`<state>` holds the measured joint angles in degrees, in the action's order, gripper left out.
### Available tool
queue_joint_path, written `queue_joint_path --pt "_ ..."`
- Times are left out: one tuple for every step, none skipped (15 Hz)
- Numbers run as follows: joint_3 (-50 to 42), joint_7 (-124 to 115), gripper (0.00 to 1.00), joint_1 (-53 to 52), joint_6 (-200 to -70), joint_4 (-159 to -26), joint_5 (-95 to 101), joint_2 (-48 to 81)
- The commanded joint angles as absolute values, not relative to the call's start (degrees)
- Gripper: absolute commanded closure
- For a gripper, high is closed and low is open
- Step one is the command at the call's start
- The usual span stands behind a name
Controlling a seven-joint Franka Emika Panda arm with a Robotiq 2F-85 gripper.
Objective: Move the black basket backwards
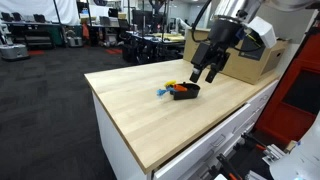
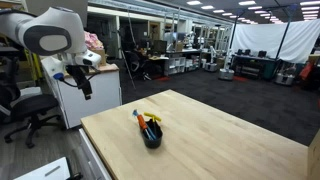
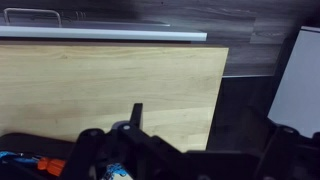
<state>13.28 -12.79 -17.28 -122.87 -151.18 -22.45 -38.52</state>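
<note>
Sweeping from the left in an exterior view, a broad pale wooden table top [image 1: 130, 100] fills the middle of the scene, with white drawer fronts [image 1: 205, 140] below its near edge. Right of the table's centre sits the small shallow black basket [image 1: 187, 92], upright on the wood, with small orange, blue and yellow items [image 1: 168, 89] poking out over its left rim. Just above it and a little to the right hangs the black two-fingered gripper [image 1: 205, 78]; its fingers point down and stand spread apart with nothing between them, clear of the basket's rim. Further right, near the far corner of the table, stands a brown cardboard box [image 1: 258, 62], well apart from the basket. In an exterior view from another side, the white robot arm [image 2: 50, 30] is at the far left, the gripper [image 2: 86, 86] hangs below it in the air, and the basket [image 2: 152, 137] stands to the right, near the table's left edge, its coloured items sticking up. In the wrist view the table top [image 3: 110, 85] spans the left and middle, the coloured items [image 3: 45, 165] show at the lower left corner, and dark gripper parts fill the bottom edge.
</note>
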Motion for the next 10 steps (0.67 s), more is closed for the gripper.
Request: queue_joint_path --pt "13.5 -12.7 0.0 -17.0 -122.6 -151.1 -22.6 -38.6" --pt "13.5 -12.7 0.0 -17.0 -122.6 -151.1 -22.6 -38.6" --pt "13.5 -12.7 0.0 -17.0 -122.6 -151.1 -22.6 -38.6" --pt "13.5 -12.7 0.0 -17.0 -122.6 -151.1 -22.6 -38.6" --pt "13.0 -12.5 0.0 -16.6 -122.9 -151.2 -22.4 -39.2" --pt "12.3 -12.6 0.0 -15.4 -123.4 -151.3 -21.7 -40.1" --pt "11.6 -12.7 0.0 -14.1 -123.8 -151.3 -20.7 -40.9" --pt "10.3 -12.5 0.0 -12.4 -124.6 -151.2 -19.6 -41.8" --pt "9.4 -12.4 0.0 -10.9 -125.8 -151.0 -18.6 -42.4" --pt "7.7 -11.8 0.0 -9.0 -127.1 -150.6 -17.4 -42.9"
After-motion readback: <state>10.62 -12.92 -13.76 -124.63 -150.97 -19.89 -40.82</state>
